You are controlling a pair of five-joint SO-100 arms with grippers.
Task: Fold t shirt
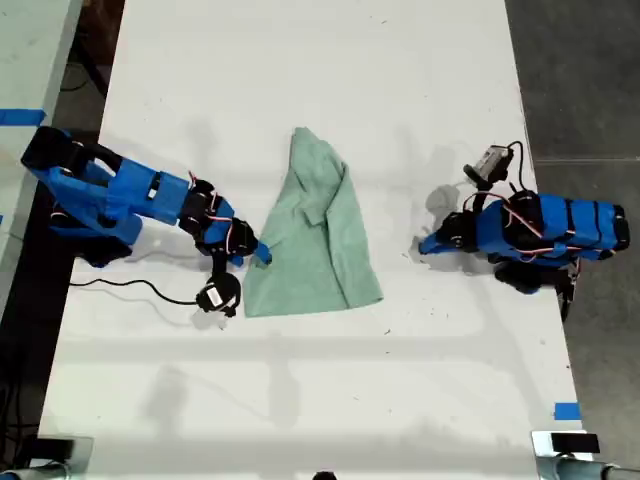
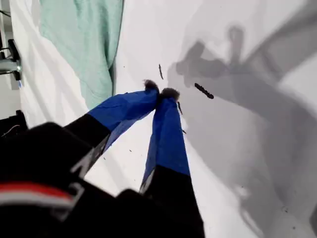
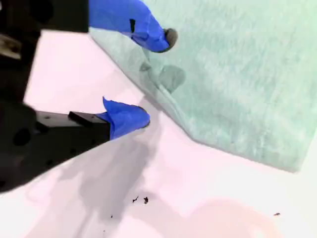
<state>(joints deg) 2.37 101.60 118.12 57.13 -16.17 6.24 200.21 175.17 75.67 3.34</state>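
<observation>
Mint t shirt (image 1: pixel 315 235) lies mid-table (image 1: pixel 400 60), long axis 12 to 6 o'clock. Second tool (image 3: pixel 148 79), wide open, straddles the shirt's 8 o'clock edge and is nearer. First tool (image 2: pixel 161 91), tips together, waits apart at 3 o'clock.

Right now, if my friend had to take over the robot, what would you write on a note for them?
My first gripper is shut and empty, over bare table, beside the shirt on the exterior view's right.
My second gripper is open at the shirt's edge on the exterior view's left, one finger over the cloth, one over the table. It has not grabbed yet.
The shirt lies mid-table, creased, narrow at the far end, with a flap lying over its middle.
Done: maybe one fold; hard to tell.
Left: grip that edge, finish folding.
</observation>
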